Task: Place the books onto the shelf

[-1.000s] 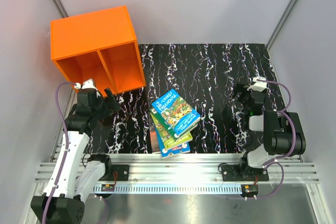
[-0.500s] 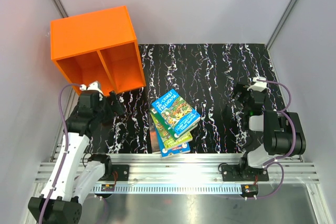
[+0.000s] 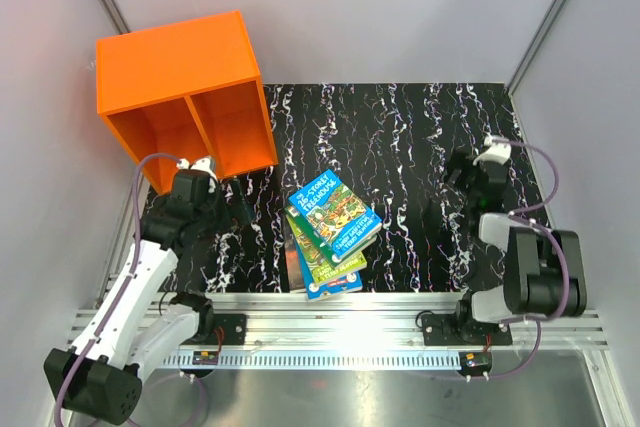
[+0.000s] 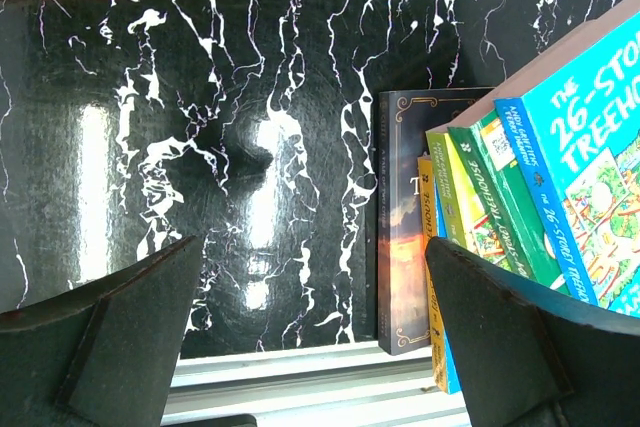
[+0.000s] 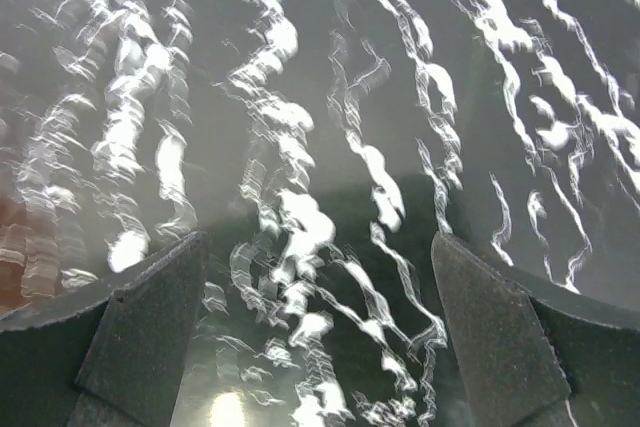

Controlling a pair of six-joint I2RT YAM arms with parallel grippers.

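The books lie in a fanned stack at the near middle of the table, a blue illustrated one on top. In the left wrist view the blue cover shows with green and yellow ones under it and a dark book at the bottom. The orange shelf stands at the back left, both compartments facing the arms. My left gripper is open, just left of the stack and not touching it. My right gripper hangs open over bare table at the right.
A black mat with white marbling covers the table. An aluminium rail runs along the near edge, right below the stack. Grey walls close in both sides and the back.
The left arm has swung right, away from the shelf front and toward the books. The right wrist has barely moved. Books and shelf have not moved.
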